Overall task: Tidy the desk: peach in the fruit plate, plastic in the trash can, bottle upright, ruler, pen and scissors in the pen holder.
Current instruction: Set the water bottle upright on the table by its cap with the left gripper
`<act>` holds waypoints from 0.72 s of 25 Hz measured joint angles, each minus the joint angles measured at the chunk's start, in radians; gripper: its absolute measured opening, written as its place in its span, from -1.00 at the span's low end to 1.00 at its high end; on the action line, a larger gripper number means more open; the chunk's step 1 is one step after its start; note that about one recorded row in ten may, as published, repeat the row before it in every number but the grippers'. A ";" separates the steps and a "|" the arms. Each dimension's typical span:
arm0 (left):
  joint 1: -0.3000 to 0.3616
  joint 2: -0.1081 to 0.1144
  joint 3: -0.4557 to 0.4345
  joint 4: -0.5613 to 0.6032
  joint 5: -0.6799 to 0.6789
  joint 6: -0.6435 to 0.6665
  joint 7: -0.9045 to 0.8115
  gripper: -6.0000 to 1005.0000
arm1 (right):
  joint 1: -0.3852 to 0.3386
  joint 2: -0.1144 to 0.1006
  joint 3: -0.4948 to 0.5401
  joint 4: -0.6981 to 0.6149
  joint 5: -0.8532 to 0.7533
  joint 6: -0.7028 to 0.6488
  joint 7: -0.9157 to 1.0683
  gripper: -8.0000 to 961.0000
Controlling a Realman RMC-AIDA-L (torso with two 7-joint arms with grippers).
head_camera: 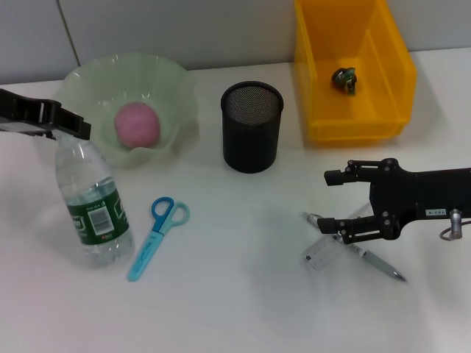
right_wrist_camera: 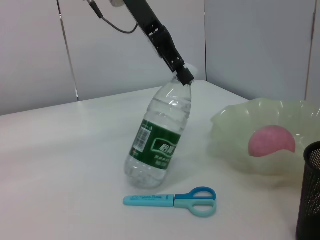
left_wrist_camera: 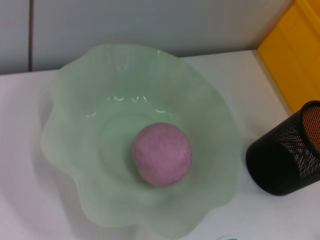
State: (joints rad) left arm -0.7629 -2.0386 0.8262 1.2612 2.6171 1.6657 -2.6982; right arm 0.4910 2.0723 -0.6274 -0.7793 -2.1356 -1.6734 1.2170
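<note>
Left gripper (head_camera: 70, 125) grips the bottle (head_camera: 94, 209) at its neck; I see the bottle leaning, base on the worktop (head_camera: 243, 301) below. Release it tilted and I reckon it topples towards the green plate. Right gripper (head_camera: 333, 200) hangs wide open over the pen (head_camera: 364, 254).

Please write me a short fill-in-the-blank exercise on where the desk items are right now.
1. The peach lies in the green ____.
2. The left gripper holds the bottle at its ____.
3. The blue scissors lie on the table, right of the ____.
4. The right gripper is over the ____ on the table.

Missing words: plate; neck; bottle; pen
</note>
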 joint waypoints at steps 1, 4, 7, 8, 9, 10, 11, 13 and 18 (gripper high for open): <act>0.001 0.000 0.000 0.009 0.000 0.004 0.000 -0.10 | 0.000 0.000 0.000 0.000 0.000 0.000 0.000 0.73; 0.001 0.000 0.000 0.019 -0.002 0.012 0.000 -0.10 | 0.000 0.000 0.000 0.000 0.000 0.000 0.001 0.73; 0.001 0.000 0.000 0.023 -0.003 0.015 0.000 -0.10 | 0.000 0.000 0.002 0.000 0.001 0.000 0.001 0.73; 0.001 -0.002 0.002 0.032 -0.003 0.018 0.000 -0.10 | 0.000 0.000 0.003 0.000 0.001 0.000 0.001 0.73; 0.001 -0.002 0.003 0.035 -0.003 0.019 0.000 -0.10 | 0.000 0.000 0.003 0.000 0.000 0.000 0.001 0.73; 0.001 -0.001 0.003 0.039 -0.003 0.019 0.001 -0.10 | 0.000 0.000 0.003 0.000 0.000 0.000 0.001 0.73; 0.001 -0.001 0.003 0.039 -0.003 0.019 0.001 -0.10 | 0.000 0.000 0.003 0.000 0.000 0.000 0.001 0.73; 0.001 -0.001 0.003 0.052 -0.003 0.019 0.001 -0.10 | -0.001 0.000 0.003 0.000 0.001 0.000 0.004 0.73; 0.002 0.000 0.004 0.066 -0.003 0.023 0.008 -0.10 | -0.002 0.000 0.003 0.000 0.002 0.000 0.008 0.73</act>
State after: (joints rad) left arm -0.7607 -2.0389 0.8300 1.3268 2.6137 1.6887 -2.6902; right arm 0.4893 2.0723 -0.6243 -0.7793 -2.1338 -1.6736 1.2246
